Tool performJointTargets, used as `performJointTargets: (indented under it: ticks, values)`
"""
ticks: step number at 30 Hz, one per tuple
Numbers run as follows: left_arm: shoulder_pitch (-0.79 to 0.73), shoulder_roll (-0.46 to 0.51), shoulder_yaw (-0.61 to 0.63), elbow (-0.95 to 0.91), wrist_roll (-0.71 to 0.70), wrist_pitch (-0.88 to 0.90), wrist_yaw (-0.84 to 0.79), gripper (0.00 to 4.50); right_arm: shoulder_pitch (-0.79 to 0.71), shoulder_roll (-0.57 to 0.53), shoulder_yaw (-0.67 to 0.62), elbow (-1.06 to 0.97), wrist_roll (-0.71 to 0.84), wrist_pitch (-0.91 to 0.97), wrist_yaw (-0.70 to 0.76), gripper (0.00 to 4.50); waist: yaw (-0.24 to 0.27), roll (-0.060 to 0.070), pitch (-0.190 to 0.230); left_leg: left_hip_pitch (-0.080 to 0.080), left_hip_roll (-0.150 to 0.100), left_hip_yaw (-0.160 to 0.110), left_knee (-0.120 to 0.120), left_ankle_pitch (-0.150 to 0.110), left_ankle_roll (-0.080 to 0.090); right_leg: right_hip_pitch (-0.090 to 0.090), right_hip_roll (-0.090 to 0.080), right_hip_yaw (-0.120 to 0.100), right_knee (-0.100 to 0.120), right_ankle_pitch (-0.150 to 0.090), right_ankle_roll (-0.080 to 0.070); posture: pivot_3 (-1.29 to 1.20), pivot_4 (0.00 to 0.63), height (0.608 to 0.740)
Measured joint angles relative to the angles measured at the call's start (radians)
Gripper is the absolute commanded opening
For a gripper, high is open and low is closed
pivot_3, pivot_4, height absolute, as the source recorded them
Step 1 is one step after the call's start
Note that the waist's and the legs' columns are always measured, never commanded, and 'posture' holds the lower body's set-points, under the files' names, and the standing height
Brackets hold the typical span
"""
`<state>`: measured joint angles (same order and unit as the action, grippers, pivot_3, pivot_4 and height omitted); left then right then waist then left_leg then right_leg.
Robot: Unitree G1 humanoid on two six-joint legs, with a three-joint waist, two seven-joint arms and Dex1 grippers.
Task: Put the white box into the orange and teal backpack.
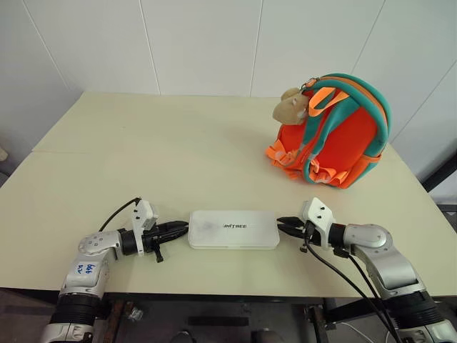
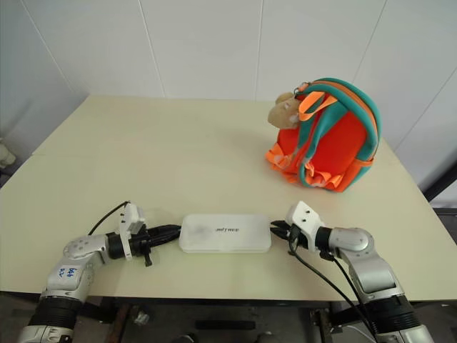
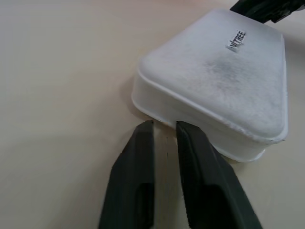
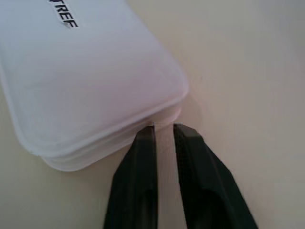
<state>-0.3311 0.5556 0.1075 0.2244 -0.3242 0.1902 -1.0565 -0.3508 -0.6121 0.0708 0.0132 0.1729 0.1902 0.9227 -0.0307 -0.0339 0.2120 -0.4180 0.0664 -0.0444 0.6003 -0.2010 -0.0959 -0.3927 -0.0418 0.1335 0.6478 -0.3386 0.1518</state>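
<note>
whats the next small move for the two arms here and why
Probably press both grippers inward against the white box's short ends, then lift. The left gripper and right gripper sit at opposite ends, jaws only slightly apart and gripping nothing, and the box lies flat on the table, well short of the orange and teal backpack.

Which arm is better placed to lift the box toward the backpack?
Right, narrowly: both grippers, left and right, sit at the box's ends, slightly open, but the backpack stands on the right side.
</note>
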Motion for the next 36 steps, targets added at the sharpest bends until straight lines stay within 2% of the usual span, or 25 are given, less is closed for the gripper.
performJointTargets:
  ticks: [4, 9, 10, 16, 20, 25, 30, 36]
  values:
    - [0.010, 0.069, 0.001, -0.038, -0.006, 0.079, -0.010, 2.75, -0.022, -0.051, -0.014, 0.030, 0.003, -0.019, 0.014, 2.87, -0.004, 0.000, 0.000, 0.000, 0.000, 0.000, -0.001, 0.000, 0.000, 0.000, 0.000, 0.000, -0.001, 0.000, 0.000, 0.00, 0.150, 0.740]
    - [-0.007, 0.157, 0.044, -0.045, -0.064, 0.209, -0.037, 4.31, -0.050, -0.146, -0.082, 0.026, 0.052, 0.061, 0.068, 4.50, -0.003, 0.000, 0.000, 0.000, 0.000, 0.000, -0.002, 0.000, 0.000, 0.000, 0.000, 0.000, -0.001, 0.000, 0.000, 0.00, 0.150, 0.740]
    - [-0.020, 0.164, 0.044, -0.055, -0.088, 0.262, -0.040, 4.47, -0.050, -0.156, -0.080, 0.009, 0.069, 0.105, 0.084, 4.50, -0.003, 0.000, 0.000, 0.000, 0.000, 0.000, -0.002, 0.000, 0.000, 0.000, 0.000, 0.000, -0.001, 0.000, 0.000, 0.00, 0.150, 0.740]
    - [-0.138, 0.198, 0.052, -0.076, -0.282, 0.686, -0.048, 4.47, -0.042, -0.204, -0.068, -0.163, 0.205, 0.379, 0.164, 4.50, -0.003, 0.001, 0.000, -0.001, 0.000, -0.001, -0.002, 0.000, 0.000, -0.001, 0.000, 0.000, -0.001, 0.000, 0.000, 0.00, 0.150, 0.740]
    - [-0.211, 0.201, 0.000, -0.036, -0.303, 0.892, -0.012, 4.47, -0.040, -0.193, -0.011, -0.194, 0.207, 0.446, 0.149, 4.50, -0.005, 0.001, 0.000, -0.001, 0.000, -0.001, -0.001, 0.000, 0.000, -0.001, 0.000, 0.000, -0.001, 0.000, 0.000, 0.00, 0.150, 0.740]
    - [-0.254, 0.178, -0.053, -0.009, -0.303, 0.988, 0.002, 4.47, -0.043, -0.141, 0.042, -0.204, 0.204, 0.503, 0.107, 4.50, -0.009, 0.001, 0.001, -0.002, 0.000, -0.001, -0.002, 0.000, 0.000, -0.002, 0.000, 0.000, -0.001, 0.000, 0.000, 0.00, 0.150, 0.740]
    - [-0.283, 0.104, -0.046, -0.002, -0.315, 1.041, 0.050, 4.47, -0.059, -0.089, 0.069, -0.212, 0.201, 0.513, 0.071, 4.50, -0.005, 0.001, 0.000, -0.002, 0.000, -0.001, -0.001, 0.000, 0.000, -0.002, 0.000, 0.000, -0.001, 0.000, 0.000, 0.00, 0.150, 0.740]
    - [-0.305, 0.051, -0.016, 0.010, -0.321, 1.121, 0.101, 4.47, -0.061, -0.079, 0.078, -0.201, 0.171, 0.504, 0.048, 4.50, 0.001, 0.001, 0.000, -0.002, 0.000, -0.001, 0.000, 0.000, 0.000, -0.001, 0.000, 0.000, -0.001, 0.000, 0.000, 0.00, 0.150, 0.740]
